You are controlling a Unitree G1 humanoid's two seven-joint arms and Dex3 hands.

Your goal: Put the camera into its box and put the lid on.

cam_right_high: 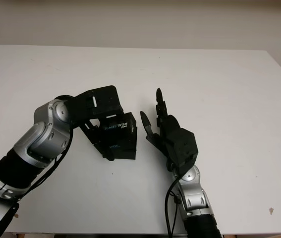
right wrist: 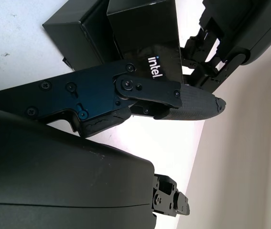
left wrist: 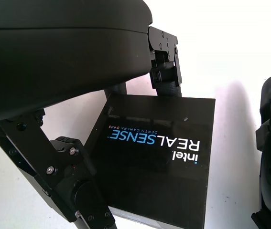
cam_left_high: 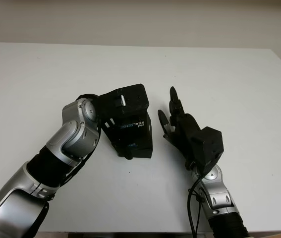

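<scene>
left hand point(cam_left_high: 123, 101) grips the lid over the box point(left wrist: 157, 167); right hand point(cam_left_high: 180, 126) released just beside.

left hand point(cam_left_high: 123, 106) reaches forward, curled; right hand point(cam_left_high: 182, 126) open beside it.

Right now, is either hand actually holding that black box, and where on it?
The left hand holds the lid over the box. The right hand beside it is open.

You have one black box point(cam_left_high: 130, 133) with its lid point(left wrist: 159, 157) not yet on, one white tabletop point(cam_left_high: 219, 74), and two hands: left hand point(cam_left_high: 125, 101), right hand point(cam_left_high: 180, 124).
</scene>
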